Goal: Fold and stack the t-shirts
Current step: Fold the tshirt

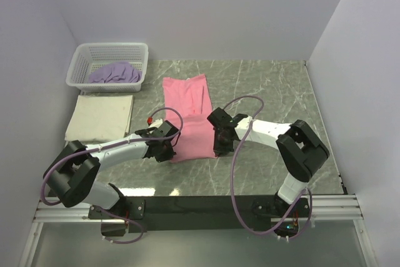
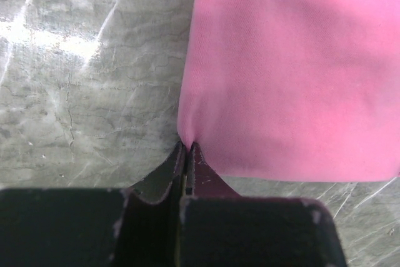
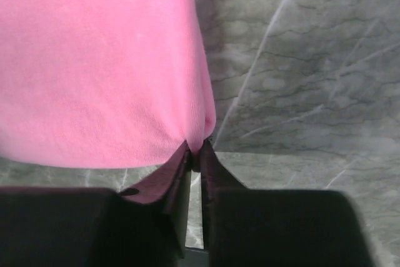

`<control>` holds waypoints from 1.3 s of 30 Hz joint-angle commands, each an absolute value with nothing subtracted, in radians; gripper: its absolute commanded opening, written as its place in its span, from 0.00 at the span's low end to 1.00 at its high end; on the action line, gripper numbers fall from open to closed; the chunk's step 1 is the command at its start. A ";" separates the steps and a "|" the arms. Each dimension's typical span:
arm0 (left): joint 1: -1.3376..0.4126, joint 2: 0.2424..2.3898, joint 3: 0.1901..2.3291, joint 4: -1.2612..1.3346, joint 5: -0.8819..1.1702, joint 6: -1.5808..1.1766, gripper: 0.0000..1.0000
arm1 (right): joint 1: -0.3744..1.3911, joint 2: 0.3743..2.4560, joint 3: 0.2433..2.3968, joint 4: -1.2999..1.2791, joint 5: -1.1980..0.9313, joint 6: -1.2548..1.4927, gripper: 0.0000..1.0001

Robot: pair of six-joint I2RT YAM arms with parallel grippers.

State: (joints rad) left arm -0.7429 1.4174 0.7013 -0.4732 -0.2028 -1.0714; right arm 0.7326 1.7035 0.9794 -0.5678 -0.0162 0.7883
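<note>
The pink t-shirt point(image 1: 187, 107) is lying in the middle of the gray marble table point(image 1: 269, 92). The left gripper point(image 2: 187, 148) is pinching its near left corner, with the jaws squeezed tight on the cloth. The right gripper point(image 3: 195, 151) is pinching the near right corner the same way. The cream t-shirt point(image 1: 100, 117) is sitting folded at the left side. The lavender t-shirt point(image 1: 115, 73) is lying bunched up in the white basket point(image 1: 112, 46) behind it.

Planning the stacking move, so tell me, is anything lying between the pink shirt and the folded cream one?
Nothing visible: only bare table separates the pink shirt from the cream shirt; the basket sits beyond it.
</note>
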 commanded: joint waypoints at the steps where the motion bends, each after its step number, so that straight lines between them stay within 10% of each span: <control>1: -0.747 1.450 0.650 -0.555 -0.149 -1.081 0.01 | 0.744 1.796 0.911 -0.595 -0.015 0.790 0.06; 18: -0.772 1.106 0.842 -0.956 -0.170 -1.095 0.01 | 0.722 1.399 1.031 -0.923 0.089 0.615 0.00; 39: -1.275 0.939 0.761 -0.923 0.081 -1.384 0.01 | 0.781 1.012 1.055 -1.368 -0.149 0.520 0.00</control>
State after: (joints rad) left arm -1.2430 0.9230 0.7361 -0.8444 0.0566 -1.3464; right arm 0.7815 1.0359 0.9817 -1.2102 -0.1806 0.5797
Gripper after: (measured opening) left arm 0.028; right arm 0.023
